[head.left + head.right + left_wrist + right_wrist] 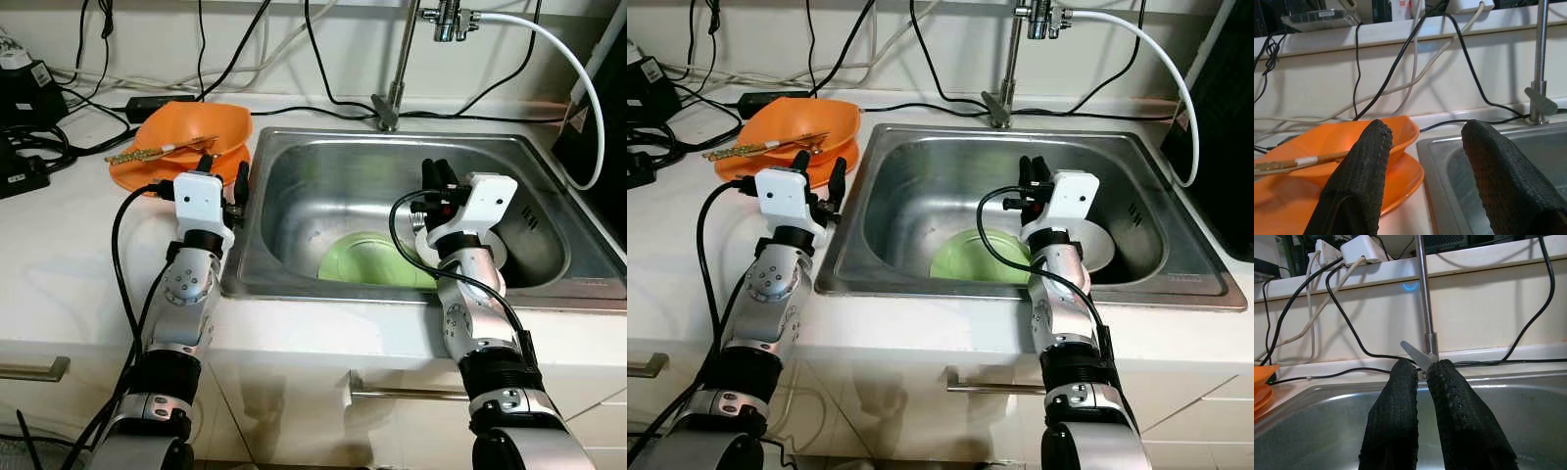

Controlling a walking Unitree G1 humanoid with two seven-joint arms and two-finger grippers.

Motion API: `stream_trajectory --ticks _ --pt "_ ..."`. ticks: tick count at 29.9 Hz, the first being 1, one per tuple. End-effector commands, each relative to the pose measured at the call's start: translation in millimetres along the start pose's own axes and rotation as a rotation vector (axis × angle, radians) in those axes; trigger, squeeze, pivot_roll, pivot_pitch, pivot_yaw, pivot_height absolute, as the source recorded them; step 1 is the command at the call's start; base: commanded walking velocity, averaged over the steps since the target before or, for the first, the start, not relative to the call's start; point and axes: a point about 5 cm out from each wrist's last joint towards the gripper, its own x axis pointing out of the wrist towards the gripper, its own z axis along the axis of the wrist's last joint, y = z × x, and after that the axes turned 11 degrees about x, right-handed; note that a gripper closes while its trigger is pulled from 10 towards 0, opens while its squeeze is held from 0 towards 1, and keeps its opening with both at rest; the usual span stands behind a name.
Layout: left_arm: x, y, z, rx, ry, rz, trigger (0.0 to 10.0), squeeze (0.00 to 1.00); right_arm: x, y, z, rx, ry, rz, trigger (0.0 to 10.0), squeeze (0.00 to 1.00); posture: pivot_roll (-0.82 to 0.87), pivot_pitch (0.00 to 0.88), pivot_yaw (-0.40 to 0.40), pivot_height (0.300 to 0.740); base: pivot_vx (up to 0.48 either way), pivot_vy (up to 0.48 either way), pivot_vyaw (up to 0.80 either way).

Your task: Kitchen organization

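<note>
The left gripper (223, 174) hovers with fingers spread above the white counter's (69, 264) edge; just ahead lie the stacked orange plastic bowls (186, 137) bearing wooden chopsticks (162, 149). The right gripper (438, 174), fingers nearly together, hangs over the stainless steel sink (323, 186), the round green plate (367, 259) below it and the chrome faucet (392, 98) beyond.

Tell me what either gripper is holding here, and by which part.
Nothing is held. The left gripper is open over the counter beside the orange bowl; the right gripper is shut on nothing above the sink.
</note>
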Motion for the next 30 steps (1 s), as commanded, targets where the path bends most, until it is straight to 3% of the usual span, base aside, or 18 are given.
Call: stream_trajectory --ticks 1,17,30 --pt "0.9 -1.7 3.3 0.006 -0.007 -0.015 10.0 0.00 -0.6 -0.5 -2.8 0.011 0.018 -0.002 10.0 0.00 0.05 0.026 0.012 0.740 0.000 0.296 0.00" --pt "2.1 -4.9 5.1 0.012 0.002 -0.030 10.0 0.00 -2.4 1.2 -5.3 0.026 0.025 -0.003 10.0 0.00 0.05 0.024 0.014 0.740 0.000 0.432 0.00" --pt "4.0 -9.2 9.0 0.022 -0.008 -0.053 10.0 0.00 -3.2 -1.2 -6.8 0.030 0.032 -0.012 10.0 0.00 0.05 0.027 0.019 0.740 0.000 0.000 0.00"
